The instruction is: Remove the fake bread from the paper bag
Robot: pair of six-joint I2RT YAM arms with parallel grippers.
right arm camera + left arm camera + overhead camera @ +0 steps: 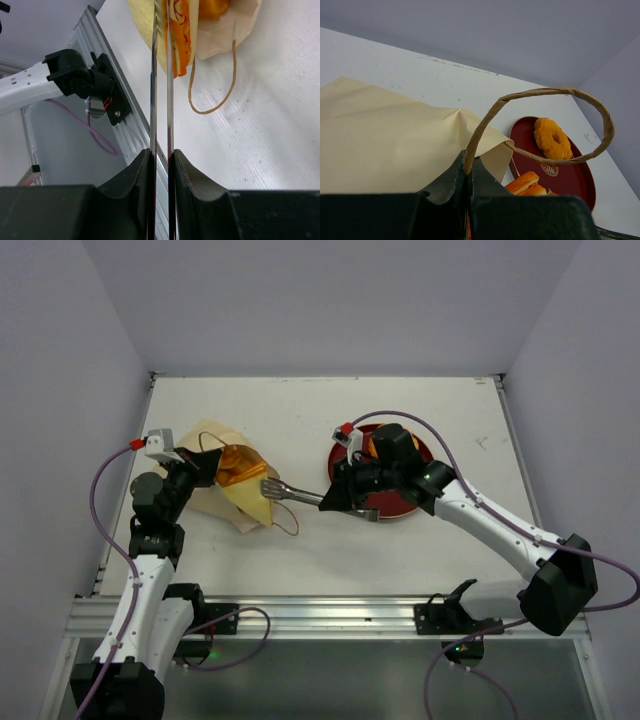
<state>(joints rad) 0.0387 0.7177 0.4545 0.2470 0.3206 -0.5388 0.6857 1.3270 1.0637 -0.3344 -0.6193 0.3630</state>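
While the pale tan kraft-paper bag (243, 505) lay on its side on the white table (400, 570) with its mouth turned to the right, one of its thin brown twisted loop handles (545, 91) was clamped at its root between the fully closed jaws of the left gripper (469, 167), which was set at the bag's left side. The right gripper (161, 155) was closed tight on the stems of long metal tongs (154, 100), which were stretched from the right of the bag up to its mouth. At the tong tips, in the bag's mouth, a flat pale and orange fake bread piece with red squiggles (181, 35) was seen; whether it was pinched between the blades could not be told. A further glossy orange piece (215, 7) was seen deeper inside the bag. The bag's other loop handle (215, 85) lay slack on the table just outside the mouth. Well to the right of the bag a round red plate (575, 175) was seen, and on it a golden ring doughnut (552, 138) was laid.
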